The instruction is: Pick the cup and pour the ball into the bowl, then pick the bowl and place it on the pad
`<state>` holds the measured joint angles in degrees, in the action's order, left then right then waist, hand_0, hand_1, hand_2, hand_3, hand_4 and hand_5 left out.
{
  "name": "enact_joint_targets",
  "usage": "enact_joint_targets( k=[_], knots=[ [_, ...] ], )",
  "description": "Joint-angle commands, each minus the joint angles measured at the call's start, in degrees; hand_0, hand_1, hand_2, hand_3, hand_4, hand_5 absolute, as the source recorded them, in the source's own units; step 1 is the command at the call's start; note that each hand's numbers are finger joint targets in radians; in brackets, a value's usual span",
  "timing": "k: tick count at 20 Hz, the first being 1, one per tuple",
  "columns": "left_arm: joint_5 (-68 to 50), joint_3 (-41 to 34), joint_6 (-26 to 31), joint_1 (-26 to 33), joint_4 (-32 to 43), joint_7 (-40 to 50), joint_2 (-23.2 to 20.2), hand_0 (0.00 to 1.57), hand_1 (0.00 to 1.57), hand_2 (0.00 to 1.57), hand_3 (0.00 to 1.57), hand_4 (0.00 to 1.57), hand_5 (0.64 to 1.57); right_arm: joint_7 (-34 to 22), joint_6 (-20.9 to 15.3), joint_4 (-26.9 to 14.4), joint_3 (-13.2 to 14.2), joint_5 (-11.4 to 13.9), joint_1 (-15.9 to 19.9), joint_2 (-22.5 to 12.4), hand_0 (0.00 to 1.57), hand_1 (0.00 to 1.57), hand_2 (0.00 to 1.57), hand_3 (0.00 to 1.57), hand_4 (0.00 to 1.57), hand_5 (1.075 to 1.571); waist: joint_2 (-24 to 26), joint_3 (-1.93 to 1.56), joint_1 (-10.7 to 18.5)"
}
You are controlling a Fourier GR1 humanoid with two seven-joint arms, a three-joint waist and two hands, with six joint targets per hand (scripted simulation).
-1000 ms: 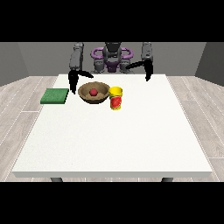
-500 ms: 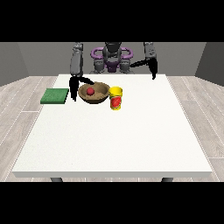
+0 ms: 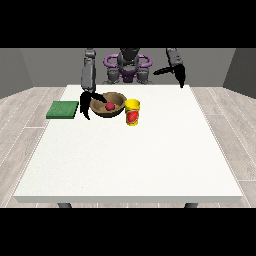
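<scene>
Red ball [image 3: 109,106] sits inside the brown bowl [image 3: 108,105], so the pour looks done, and the yellow cup [image 3: 132,112] stands upright on the tabletop [image 3: 130,160], touching or just beside the bowl's right edge. Now it's bowl time: robot hand at the view's left [image 3: 87,104] hangs at the bowl's left rim, fingers spread and pointing down, w/ nothing pinched yet as far as I can see. Robot hand at the view's right [image 3: 179,75] is up high near the far tabletop edge, well apart from everything, holding nothing; whether its fingers are spread or curled, can't tell. Green pad [image 3: 63,109] lies flat to the left of the bowl, near the tabletop's left edge, just beyond the working hand. To do this step well, I'd say: get fingers over the rim w/ thumb on the outside wall, close on the rim before lifting, keep the bowl level so the ball doesn't roll out, lift straight up, and don't nudge the cup next door. Then a short carry left, centre over the pad, set down flat.
</scene>
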<state>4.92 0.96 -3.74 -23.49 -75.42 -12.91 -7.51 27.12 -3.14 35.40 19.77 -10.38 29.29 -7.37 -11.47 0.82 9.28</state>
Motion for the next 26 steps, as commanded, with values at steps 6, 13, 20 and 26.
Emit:
enact_joint_targets(
  k=[6,13,20,26],
  knots=[
    [-0.77,1.76,2.44,-1.84,-2.58,1.75,0.43,0.0,0.0,0.0,0.0,0.66,1.531,-8.13,-21.34,-5.94,-6.61,14.69,-4.5,-5.48,1.57,1.57,1.57,1.56,0.94,1.558,-1.16,-0.59,6.38],
    [-3.67,-3.5,3.71,2.11,6.39,0.22,-1.53,0.0,0.0,0.0,0.0,0.96,1.422,-27.76,-25.16,-2.59,-13.2,19.91,1.56,-3.63,1.57,1.57,1.57,0.95,0.87,1.567,9.65,-0.66,0.55],
    [-2.44,-6.82,-0.22,7.96,15.53,-2.05,-1.66,0.0,0.0,0.0,0.0,1.0,1.404,-45.9,-16.16,4.01,-19.04,22.19,8.05,-4.29,1.57,1.57,1.57,0.89,0.81,1.567,20.4,-0.72,-11.74],
    [-4.33,-7.9,1.99,6.49,9.52,-1.39,-3.49,0.0,0.0,0.0,0.0,1.0,1.418,-38.86,-9.88,6.02,-11.53,16.73,2.15,-13.73,1.57,1.57,1.57,0.73,0.78,1.571,13.97,-0.83,-8.86]
  ],
)
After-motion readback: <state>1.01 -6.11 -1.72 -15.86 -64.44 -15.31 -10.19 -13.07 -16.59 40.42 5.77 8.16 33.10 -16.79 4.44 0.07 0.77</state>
